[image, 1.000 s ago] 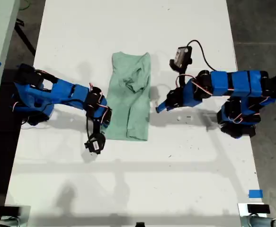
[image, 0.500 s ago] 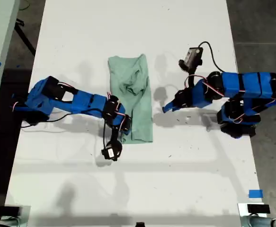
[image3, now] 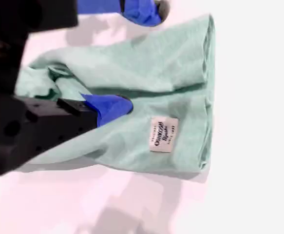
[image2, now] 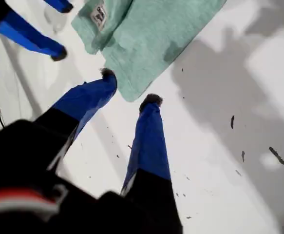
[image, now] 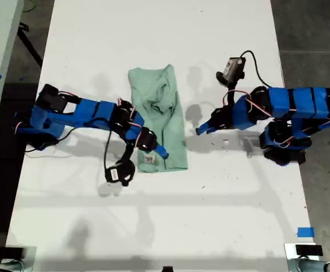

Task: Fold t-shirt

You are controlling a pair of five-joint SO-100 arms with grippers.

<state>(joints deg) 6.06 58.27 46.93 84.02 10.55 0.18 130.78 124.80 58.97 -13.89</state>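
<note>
At centre frame of the exterior view, the t-shirt point(image: 156, 116) lies folded lengthwise on the white table point(image: 165, 34). My second gripper point(image: 160, 152) hovers over its lower edge beside a sewn label point(image3: 163, 134), open. My first gripper point(image2: 129, 87) hovers with fingers parted, empty, at the shirt's corner.

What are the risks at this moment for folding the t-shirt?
1. My second gripper lies over the t-shirt by its label. One blue finger hovers over the cloth; dragging may undo the fold.
2. My first gripper is open at the shirt's edge, holding nothing, so that side could slide.
3. The bunched folds may set crooked.
</note>
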